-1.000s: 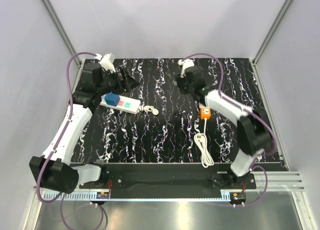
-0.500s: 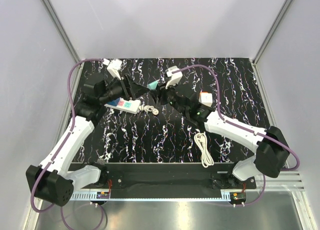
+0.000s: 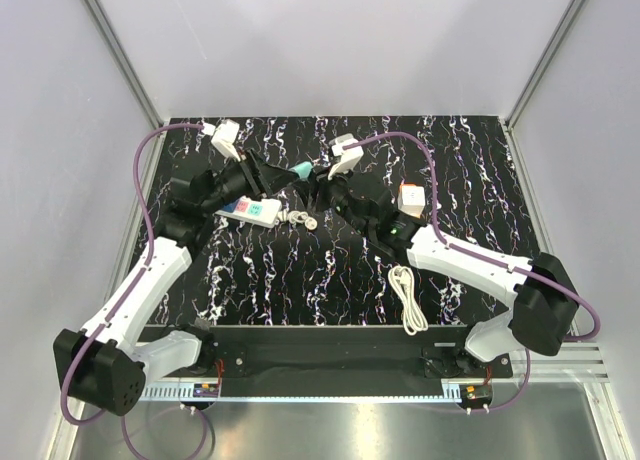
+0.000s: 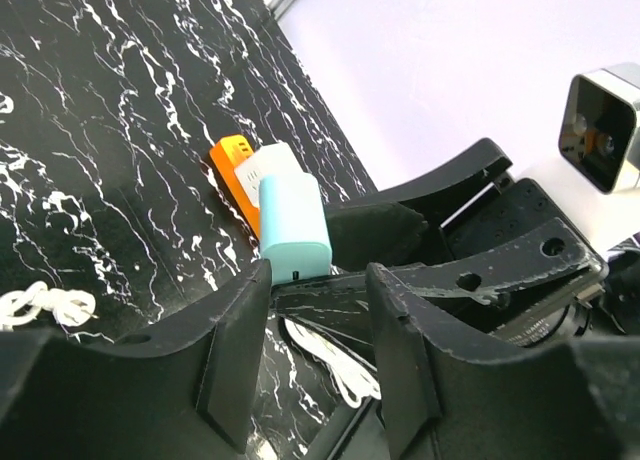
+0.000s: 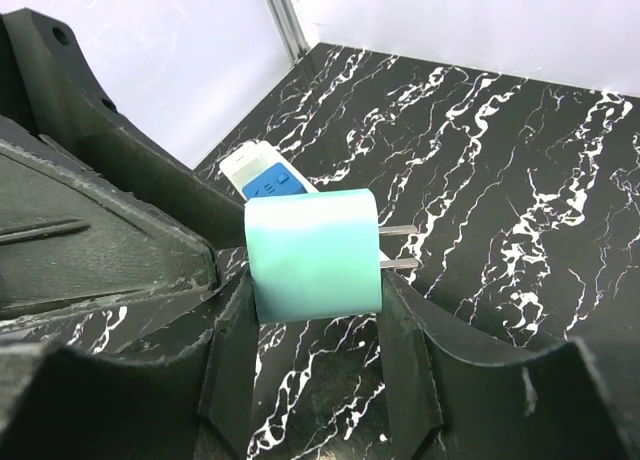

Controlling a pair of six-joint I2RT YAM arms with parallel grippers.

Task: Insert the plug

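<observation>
Plug [image 3: 411, 194], white, sits at 3 o'clock against the orange power strip [image 4: 232, 165], untouched. Both arms have swung inward: right gripper [image 5: 315, 300] clamps a teal pronged cube [image 5: 312, 250], left gripper [image 4: 318, 280] part open beside it, so insertion waits.

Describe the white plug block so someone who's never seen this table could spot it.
On the black marbled table, look right of centre, just past the right arm, for the short orange power strip. The plug is the white cube right against it; the similarly shaped teal cube is held in the air.
</observation>
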